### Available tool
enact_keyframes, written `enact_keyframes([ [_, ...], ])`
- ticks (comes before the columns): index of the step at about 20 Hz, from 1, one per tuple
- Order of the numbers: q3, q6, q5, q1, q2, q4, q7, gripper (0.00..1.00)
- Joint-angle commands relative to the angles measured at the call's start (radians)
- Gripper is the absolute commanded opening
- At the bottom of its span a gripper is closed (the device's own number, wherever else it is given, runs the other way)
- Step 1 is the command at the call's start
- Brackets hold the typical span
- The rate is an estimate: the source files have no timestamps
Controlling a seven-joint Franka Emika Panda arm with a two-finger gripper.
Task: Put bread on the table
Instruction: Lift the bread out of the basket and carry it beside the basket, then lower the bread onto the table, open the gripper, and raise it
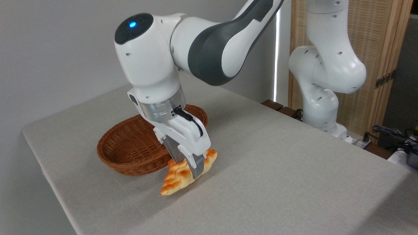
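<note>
The bread (pixel 178 180), a golden-orange braided loaf with pointed ends, is held tilted a little above the table (pixel 277 182) just in front of the wicker basket. Its near tip hangs just above the grey-beige cloth while the far tip points up to the right. My gripper (pixel 189 169) reaches down from above and is part open around the loaf's middle, one finger (pixel 197 168) showing in front of the crust. The other finger's tip is hidden behind the bread.
A brown oval wicker basket (pixel 130 147) stands right behind the loaf, its inside partly hidden by my wrist. The arm's white base (pixel 323 107) stands at the table's far right edge. Cables and dark objects (pixel 398 140) lie beyond that edge.
</note>
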Motion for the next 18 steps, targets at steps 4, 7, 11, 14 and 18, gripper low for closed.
enact_keyframes([
  [4, 0.004, 0.003, 0.015, -0.011, 0.014, 0.006, 0.013, 1.00],
  [7, 0.004, 0.006, 0.014, -0.011, 0.012, 0.009, 0.013, 1.00],
  [11, 0.007, 0.012, 0.015, -0.009, 0.003, 0.018, 0.013, 1.00],
  [14, 0.008, 0.014, 0.015, -0.009, 0.000, 0.019, 0.013, 1.00],
  [18, 0.008, 0.014, 0.015, -0.008, -0.002, 0.023, 0.013, 1.00],
])
